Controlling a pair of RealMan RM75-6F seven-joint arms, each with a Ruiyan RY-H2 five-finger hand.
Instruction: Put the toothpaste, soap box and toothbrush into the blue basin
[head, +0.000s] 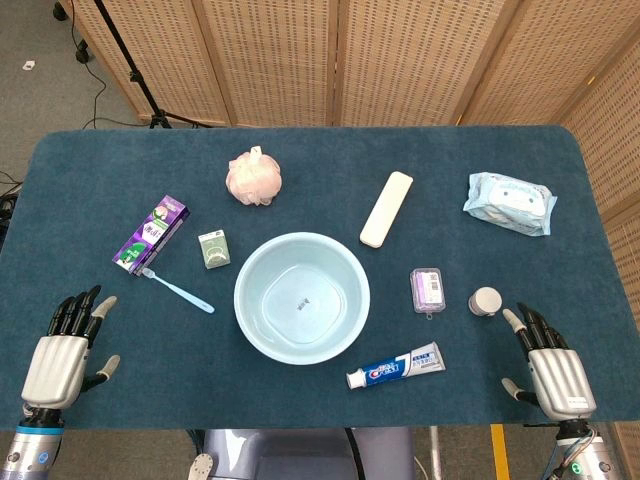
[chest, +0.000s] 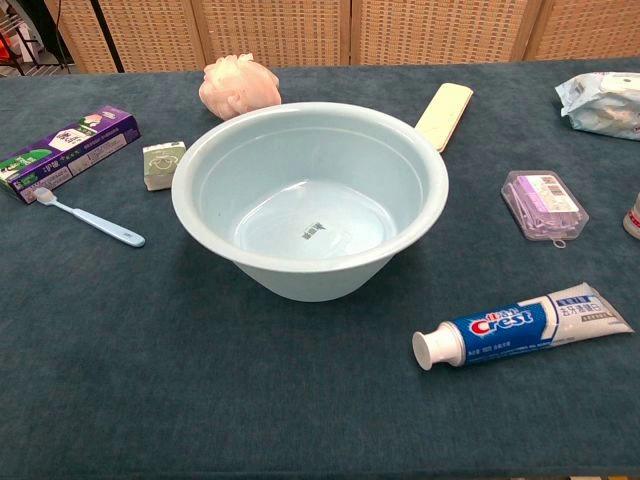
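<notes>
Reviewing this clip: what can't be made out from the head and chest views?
- Both robot hands, left and right: outside the chest view's frame.
- White round jar: chest view's right edge cuts it to a sliver.
- Pale blue wipes pack: cropped by the same edge.
- Small green-and-white soap box: print too small in both.
- Label inside the light blue plastic basin: unreadable.

Staged lab or studio setup.
Woven wicker folding screens (head: 400, 60) enclose a dark-blue cloth-covered desk (head: 90, 180); a black tripod stand (head: 140, 80) and cables sit on grey floor.
</notes>
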